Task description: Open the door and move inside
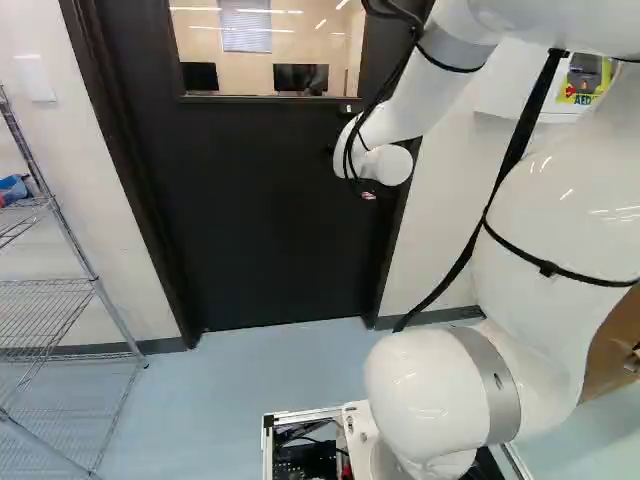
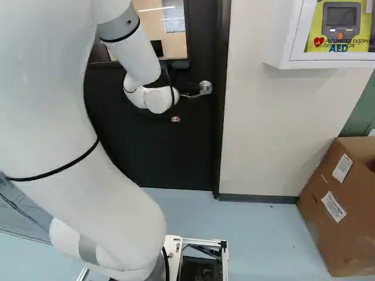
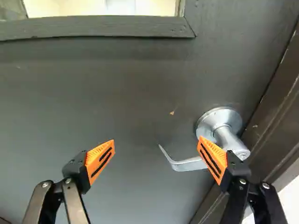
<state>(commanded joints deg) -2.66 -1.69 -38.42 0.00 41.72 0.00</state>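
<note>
Up at the black door (image 1: 270, 220), arm (image 2: 140, 55) kinda bent forward, hand (image 2: 176, 119) wide open by the lever handle (image 3: 187, 164), yellow gadget (image 2: 341, 20) in the wall cabinet (image 2: 284, 35).

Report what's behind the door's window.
Two dark monitors, a blind and a pale wall show through it; anything below the sill is covered by the door.

We seem to be in a lab or office building: wire shelving (image 1: 72, 243) stands at left, a defibrillator cabinet (image 2: 283, 35) hangs at right, and monitors (image 1: 301, 77) show through the window (image 1: 225, 55) in the door (image 1: 270, 210).
</note>
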